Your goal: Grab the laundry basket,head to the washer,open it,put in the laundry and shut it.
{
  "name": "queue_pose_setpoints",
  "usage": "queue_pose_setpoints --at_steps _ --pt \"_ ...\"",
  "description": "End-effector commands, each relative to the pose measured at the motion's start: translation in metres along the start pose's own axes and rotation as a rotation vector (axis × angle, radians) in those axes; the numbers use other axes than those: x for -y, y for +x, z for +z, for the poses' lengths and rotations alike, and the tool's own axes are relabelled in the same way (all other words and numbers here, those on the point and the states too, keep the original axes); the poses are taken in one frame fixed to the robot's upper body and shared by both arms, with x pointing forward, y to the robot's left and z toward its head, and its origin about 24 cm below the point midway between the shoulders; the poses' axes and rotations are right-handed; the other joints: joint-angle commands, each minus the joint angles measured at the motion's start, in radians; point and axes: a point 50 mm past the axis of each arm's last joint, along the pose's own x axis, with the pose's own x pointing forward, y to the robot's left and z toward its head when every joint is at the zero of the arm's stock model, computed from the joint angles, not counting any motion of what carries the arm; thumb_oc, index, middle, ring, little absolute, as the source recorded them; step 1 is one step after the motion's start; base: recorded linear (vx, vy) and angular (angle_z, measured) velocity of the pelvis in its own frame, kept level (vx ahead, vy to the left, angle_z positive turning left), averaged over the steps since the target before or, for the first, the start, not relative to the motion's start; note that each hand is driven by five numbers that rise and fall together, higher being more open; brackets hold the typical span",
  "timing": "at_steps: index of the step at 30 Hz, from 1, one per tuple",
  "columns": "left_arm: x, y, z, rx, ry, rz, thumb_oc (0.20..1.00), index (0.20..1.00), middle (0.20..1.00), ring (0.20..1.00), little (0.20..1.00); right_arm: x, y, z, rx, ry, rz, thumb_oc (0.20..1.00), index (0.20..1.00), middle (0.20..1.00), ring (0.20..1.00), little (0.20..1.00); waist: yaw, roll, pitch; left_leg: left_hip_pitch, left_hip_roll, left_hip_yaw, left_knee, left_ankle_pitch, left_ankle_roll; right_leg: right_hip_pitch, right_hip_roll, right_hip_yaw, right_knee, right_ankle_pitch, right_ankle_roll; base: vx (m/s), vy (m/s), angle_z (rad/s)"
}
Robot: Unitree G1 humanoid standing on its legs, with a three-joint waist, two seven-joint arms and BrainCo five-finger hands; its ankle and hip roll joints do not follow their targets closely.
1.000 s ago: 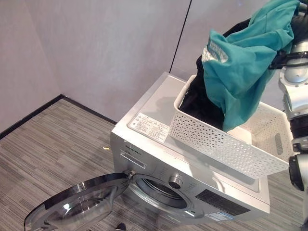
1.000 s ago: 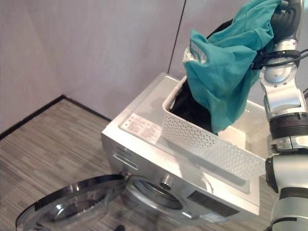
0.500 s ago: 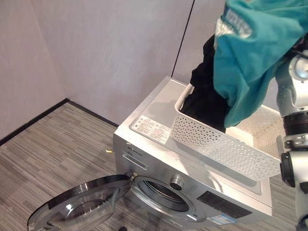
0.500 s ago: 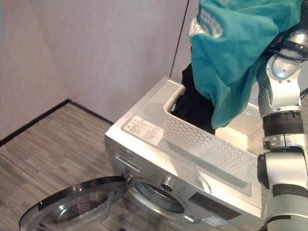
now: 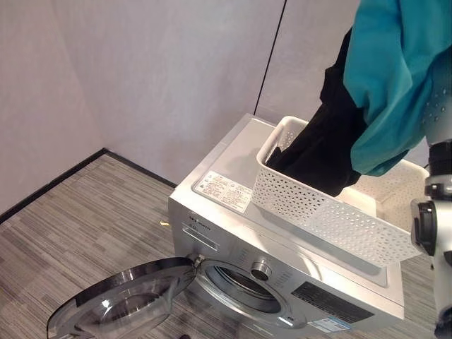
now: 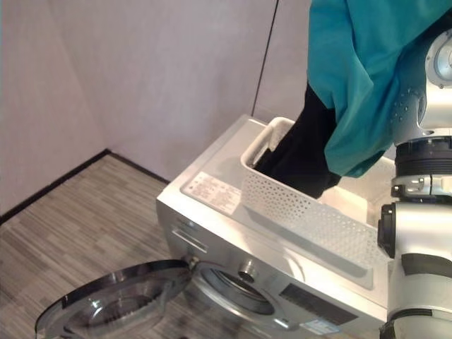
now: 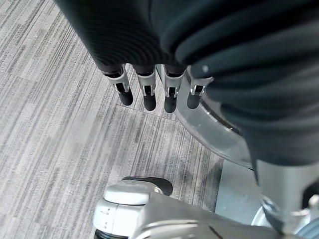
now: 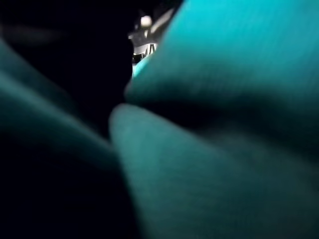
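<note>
Honestly nothing here is actually readable. The washer [image 5: 282,233] has a white label [image 5: 224,189] with rows of tiny print and little symbols on its top near the left front corner, a small dark wordmark [image 5: 200,224] on the front panel just above the drawer, and a blue-and-white sticker [image 5: 324,325] low on the front right. All of it is too small to make out.
</note>
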Motion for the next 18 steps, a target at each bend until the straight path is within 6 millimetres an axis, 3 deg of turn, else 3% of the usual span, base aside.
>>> queue_pose_setpoints --at_steps 1,4,8,12,16,17,18 --pt "-0.013 0.001 -0.005 -0.035 0.043 0.026 1.0 1.0 1.0 1.0 1.0 -0.022 0.031 0.045 0.11 0.117 0.023 0.2 0.2 0.2 0.2 0.2 0.009 -0.059 -0.038 -0.042 0.001 -0.015 -0.001 -0.023 0.014 0.052 -0.072 -0.004 0.004 -0.044 0.082 0.0 0.0 0.0" --pt "-0.014 0.002 -0.004 -0.035 0.046 0.029 1.0 1.0 1.0 1.0 1.0 -0.028 0.035 0.047 0.098 0.095 0.048 0.2 0.2 0.2 0.2 0.2 0.006 -0.061 -0.04 -0.043 0.001 -0.014 -0.001 -0.022 0.013 0.052 -0.074 -0.006 0.004 -0.044 0.083 0.0 0.0 0.0" --pt "-0.017 0.003 -0.002 -0.039 0.023 0.032 1.0 1.0 1.0 1.0 1.0 -0.04 0.027 0.02 -0.035 -0.028 0.268 0.2 0.2 0.2 0.2 0.2 -0.007 -0.071 -0.04 -0.04 0.004 -0.008 -0.001 -0.02 0.009 0.048 -0.073 -0.007 0.01 -0.043 0.082 0.0 0.0 0.0" --pt "-0.017 0.002 -0.009 -0.075 0.0 0.015 1.0 1.0 1.0 1.0 1.0 -0.037 0.015 0.002 -0.09 -0.164 0.408 0.2 0.2 0.2 0.2 0.2 -0.028 -0.07 -0.038 -0.03 0.009 0.003 -0.001 -0.022 0.008 0.048 -0.073 -0.002 0.027 -0.049 0.08 0.0 0.0 0.0" --pt "-0.014 0.0 -0.017 -0.102 -0.003 0.007 1.0 1.0 1.0 1.0 1.0 -0.029 -0.004 -0.009 -0.093 -0.135 0.424 0.2 0.2 0.2 0.2 0.2 -0.038 -0.066 -0.036 -0.018 0.012 0.007 -0.001 -0.027 0.01 0.05 -0.074 0.0 0.044 -0.057 0.078 0.01 0.005 -0.02" --pt "-0.014 0.0 -0.019 -0.112 -0.006 0.007 1.0 1.0 1.0 1.0 1.0 -0.02 -0.014 -0.014 -0.086 -0.162 0.431 0.376 0.376 0.376 0.376 0.376 -0.042 -0.064 -0.033 -0.014 0.012 0.009 -0.001 -0.029 0.012 0.05 -0.075 0.002 0.048 -0.059 0.078 0.0 0.0 0.0" --pt "-0.014 0.0 -0.02 -0.115 -0.008 0.004 1.0 1.0 1.0 1.0 1.0 -0.017 -0.017 -0.014 -0.077 -0.172 0.439 0.467 0.467 0.467 0.467 0.467 -0.043 -0.062 -0.032 -0.012 0.012 0.009 -0.001 -0.03 0.012 0.051 -0.075 0.002 0.048 -0.06 0.078 0.0 0.0 0.0"
